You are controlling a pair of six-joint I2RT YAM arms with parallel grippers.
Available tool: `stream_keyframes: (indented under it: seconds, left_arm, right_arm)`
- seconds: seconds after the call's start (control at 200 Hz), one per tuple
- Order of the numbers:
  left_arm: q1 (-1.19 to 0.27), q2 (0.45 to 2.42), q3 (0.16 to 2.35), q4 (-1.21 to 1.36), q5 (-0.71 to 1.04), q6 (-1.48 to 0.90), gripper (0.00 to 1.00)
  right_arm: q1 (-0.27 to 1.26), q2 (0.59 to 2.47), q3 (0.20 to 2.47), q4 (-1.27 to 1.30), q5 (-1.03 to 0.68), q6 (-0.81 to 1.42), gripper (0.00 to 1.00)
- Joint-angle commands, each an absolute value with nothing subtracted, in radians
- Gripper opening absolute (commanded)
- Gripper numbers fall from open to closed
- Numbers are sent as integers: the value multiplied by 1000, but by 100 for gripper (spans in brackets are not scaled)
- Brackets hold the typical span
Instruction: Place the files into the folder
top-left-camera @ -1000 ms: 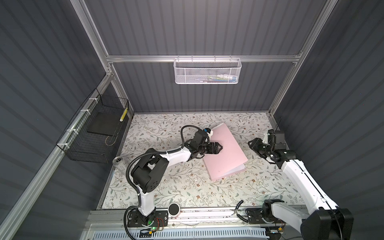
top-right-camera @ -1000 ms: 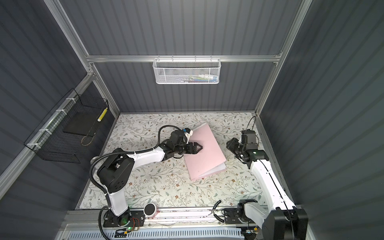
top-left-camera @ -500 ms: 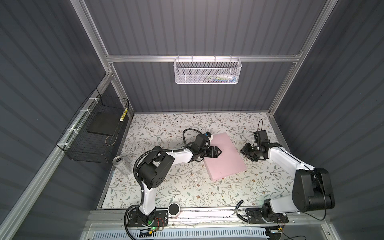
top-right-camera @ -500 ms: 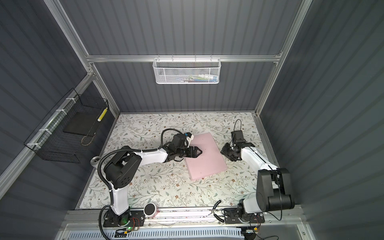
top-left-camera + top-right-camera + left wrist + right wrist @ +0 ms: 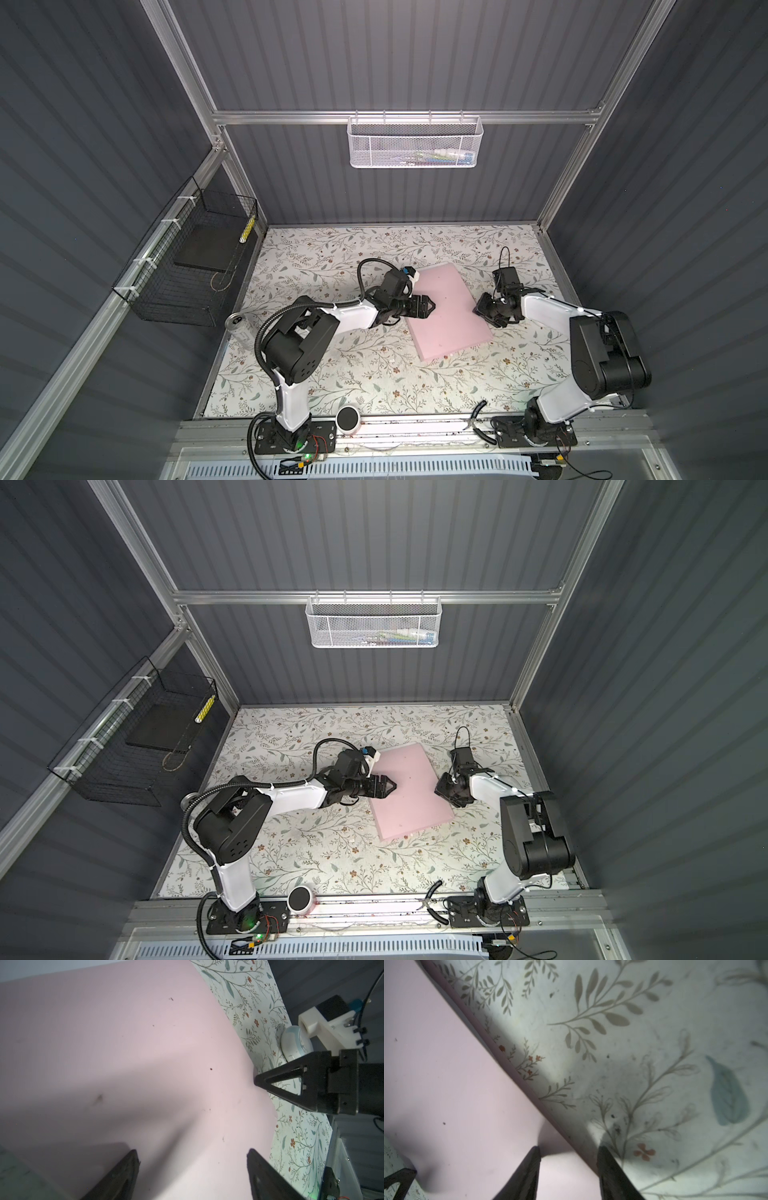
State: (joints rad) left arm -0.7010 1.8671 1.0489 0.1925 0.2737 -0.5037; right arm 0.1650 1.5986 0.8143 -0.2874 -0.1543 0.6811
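Lab robot cell: aluminium frame [image 5: 407, 117], grey ribbed walls [image 5: 374, 54], wire baskets at 12 [image 5: 414, 143] and 9 o'clock [image 5: 187, 266], floral bench [image 5: 332, 374].

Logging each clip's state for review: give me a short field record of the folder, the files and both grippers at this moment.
folder: pink folder closed, lying flat on the floral table
files: no loose sheets in view; a white sliver at the folder's near edge, too small to identify
left arm: left gripper open above the cover, holding nothing
right arm: right gripper open, straddling the folder's right edge, one finger over the cover, one over the table
contents: hidden by the cover
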Motion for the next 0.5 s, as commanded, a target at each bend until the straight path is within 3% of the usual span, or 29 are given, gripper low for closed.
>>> stream_keyframes:
  seconds: [0.0,0.495]
  left_arm:
    - [-658,1829,1029,141,252,-466,83]
    - [-589,1777,1014,106,240,-430,83]
  right_arm:
    - [211,1617,789,-263,-185,703,47]
    - [404,1672,856,-229,-183,821,46]
